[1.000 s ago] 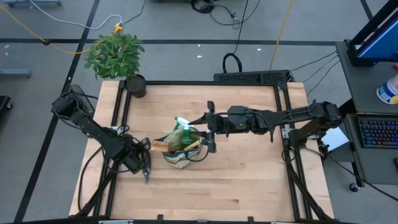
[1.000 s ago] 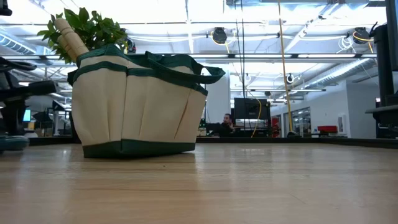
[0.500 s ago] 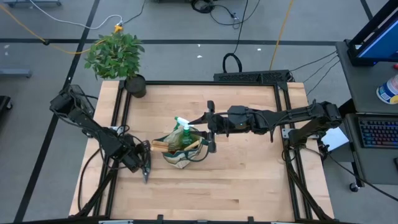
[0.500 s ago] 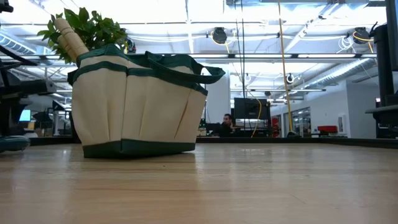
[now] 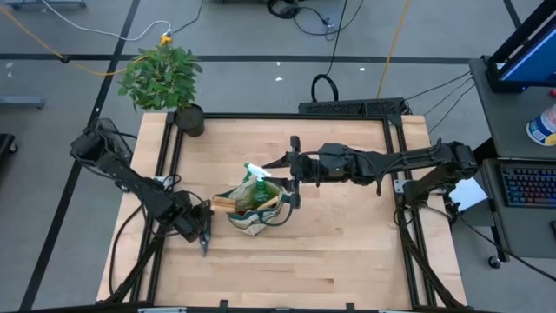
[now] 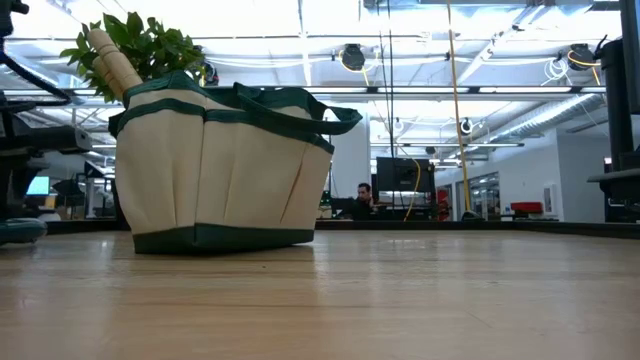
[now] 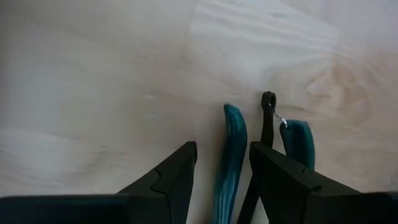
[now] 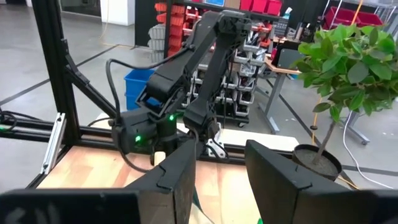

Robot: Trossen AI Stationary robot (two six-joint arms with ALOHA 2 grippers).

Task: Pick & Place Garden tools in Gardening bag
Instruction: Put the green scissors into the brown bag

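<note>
On the pale wooden desk (image 5: 330,252), the gardening bag (image 5: 252,209) sits mid-desk with a spray bottle (image 5: 257,179) inside. The left hand (image 7: 221,168), fingers spread, straddles one teal handle of the pruning shears (image 7: 231,149) lying beside the bag. The right hand (image 5: 295,178) hovers spread over the bag.

Left end effector (image 7: 222,163) now parted around one teal shears (image 7: 229,155) handle; right end effector (image 5: 295,172) shifted slightly away from bag (image 5: 252,213).

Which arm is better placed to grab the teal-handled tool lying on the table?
The left. The left gripper hangs right over the teal-handled tool, open, with one handle between its fingers. The right gripper sits beside the gardening bag, on the bag's far side from the tool.
</note>
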